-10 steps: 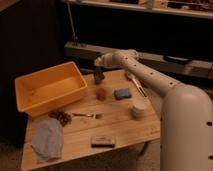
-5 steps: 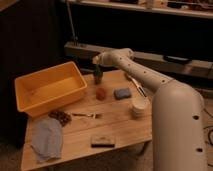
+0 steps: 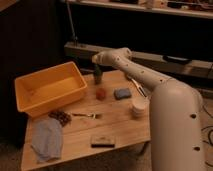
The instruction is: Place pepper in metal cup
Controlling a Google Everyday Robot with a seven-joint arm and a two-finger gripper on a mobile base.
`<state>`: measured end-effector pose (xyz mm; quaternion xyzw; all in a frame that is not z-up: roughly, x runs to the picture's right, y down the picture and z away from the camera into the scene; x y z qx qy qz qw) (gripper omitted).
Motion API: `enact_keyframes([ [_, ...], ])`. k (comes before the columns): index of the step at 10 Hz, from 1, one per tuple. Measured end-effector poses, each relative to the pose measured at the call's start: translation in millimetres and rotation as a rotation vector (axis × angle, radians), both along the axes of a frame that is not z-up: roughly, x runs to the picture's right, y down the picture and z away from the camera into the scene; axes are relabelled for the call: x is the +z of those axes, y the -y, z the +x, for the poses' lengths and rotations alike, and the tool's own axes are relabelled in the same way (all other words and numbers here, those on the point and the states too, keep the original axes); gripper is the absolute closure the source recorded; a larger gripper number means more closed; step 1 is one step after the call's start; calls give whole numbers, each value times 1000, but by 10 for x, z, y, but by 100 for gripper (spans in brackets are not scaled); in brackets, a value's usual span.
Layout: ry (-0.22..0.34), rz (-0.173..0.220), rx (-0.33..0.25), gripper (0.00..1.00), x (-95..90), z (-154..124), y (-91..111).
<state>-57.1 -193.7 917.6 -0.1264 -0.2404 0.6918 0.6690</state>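
Gripper (image 3: 97, 64) hangs at the end of the white arm, over the far edge of the table (image 3: 120, 125), just right of the yellow bin (image 3: 30, 95). It points more sideways than down, with a dark green upright shape directly beneath it. Whether the gripper is spread or pressed together cannot be told, and whether it actually grips the shape or only meets its top is unclear.

The green shape reads as the pepper (image 3: 98, 71), standing nearly upright with its upper end at the gripper. Its lower end merges into a short dark base on the table, which looks like the metal cup (image 3: 98, 80). The line between the two is too dim to make out, so how deep the pepper sits in the cup cannot be told.

The yellow bin lies on the left part of the table, and only its own yellow floor shows inside. A white cup (image 3: 138, 106) stands near the right edge, close to the robot's white body; what it holds cannot be seen.

Between the two cups lie a small reddish-orange fruit (image 3: 101, 93) and, just beside it on the right, a blue sponge (image 3: 122, 93). Nearer the front are a fork (image 3: 88, 115), a dark clump (image 3: 61, 117) to its left, a blue cloth (image 3: 47, 140) at the front left corner, and a flat dark block (image 3: 102, 141).
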Motion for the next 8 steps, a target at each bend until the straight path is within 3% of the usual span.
enact_keyframes([
  [4, -2, 15, 8, 100, 115, -43, -12],
  [8, 16, -66, 34, 100, 323, 15, 128],
])
